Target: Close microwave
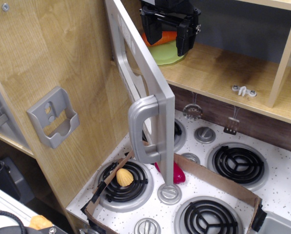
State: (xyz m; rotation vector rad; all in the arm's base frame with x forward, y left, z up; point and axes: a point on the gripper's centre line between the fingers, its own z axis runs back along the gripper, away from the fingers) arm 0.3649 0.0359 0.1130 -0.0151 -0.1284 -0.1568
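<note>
The black gripper (170,30) hangs at the top of the view with its two fingers spread apart and nothing between them. Just behind and under it, a green plate (168,52) sits on the wooden shelf (218,73), carrying something orange. Beside the gripper, the microwave (144,92) door stands swung open, its grey handle (143,127) lower down. Far below, the speckled counter (281,195) carries black burners and a yellow toy (124,177).

microwave (145,92) door ajar above stove (233,165) | gripper (170,30) behind door, seemingly inside
</note>
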